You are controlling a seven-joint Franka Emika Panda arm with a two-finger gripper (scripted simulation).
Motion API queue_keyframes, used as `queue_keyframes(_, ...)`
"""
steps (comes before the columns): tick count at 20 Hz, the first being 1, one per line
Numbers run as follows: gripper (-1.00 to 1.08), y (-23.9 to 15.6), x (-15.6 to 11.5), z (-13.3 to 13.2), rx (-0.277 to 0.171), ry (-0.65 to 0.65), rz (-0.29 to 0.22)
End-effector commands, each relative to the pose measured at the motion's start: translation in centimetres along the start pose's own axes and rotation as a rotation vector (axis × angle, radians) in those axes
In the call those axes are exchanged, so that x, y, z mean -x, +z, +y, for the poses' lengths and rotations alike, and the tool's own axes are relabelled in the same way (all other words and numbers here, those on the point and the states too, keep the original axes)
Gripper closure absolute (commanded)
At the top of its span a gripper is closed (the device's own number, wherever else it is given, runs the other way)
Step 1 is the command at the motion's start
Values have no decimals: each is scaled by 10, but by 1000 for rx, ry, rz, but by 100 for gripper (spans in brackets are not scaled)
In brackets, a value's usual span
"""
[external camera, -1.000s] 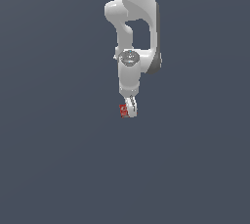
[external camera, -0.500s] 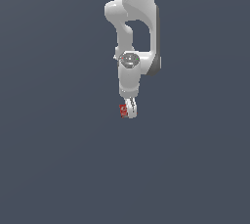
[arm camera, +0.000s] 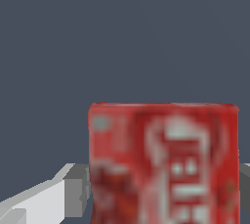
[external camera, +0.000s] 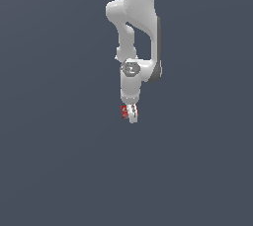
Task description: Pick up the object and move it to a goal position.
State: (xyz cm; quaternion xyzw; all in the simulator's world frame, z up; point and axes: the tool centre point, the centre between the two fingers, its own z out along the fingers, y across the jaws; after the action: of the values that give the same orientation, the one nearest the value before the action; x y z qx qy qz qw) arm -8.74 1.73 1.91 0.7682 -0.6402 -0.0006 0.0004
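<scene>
The object (external camera: 125, 112) is a small red box-like block with whitish label markings, held at the tip of the white arm in the exterior view. My gripper (external camera: 131, 115) points straight down and is shut on it, its white fingers partly covering the block. In the wrist view the object (arm camera: 163, 164) looms large and blurred, its red face and pale label filling much of the picture, with a grey-white finger (arm camera: 49, 198) pressed against its side. No goal marker shows in either view.
A plain dark grey-blue surface (external camera: 59, 161) spreads all around under the arm. The white arm (external camera: 136, 27) comes down from the top of the exterior view.
The arm has moved down to the block, which has stayed in place. The grip on the block is new.
</scene>
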Motion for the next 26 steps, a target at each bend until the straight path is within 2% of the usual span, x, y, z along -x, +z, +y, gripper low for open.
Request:
queue_keyframes(1, -92, 4, 0, -1, -1, 0, 0)
queue_keyframes(2, -92, 4, 0, -1, -1, 0, 0)
queue_keyframes(3, 108, 4, 0, -1, -1, 0, 0)
queue_keyframes(17, 108, 0, 4, -1, -3, 0, 0)
queue_keyframes(26, 108, -32, 44, 4, -3, 0, -1)
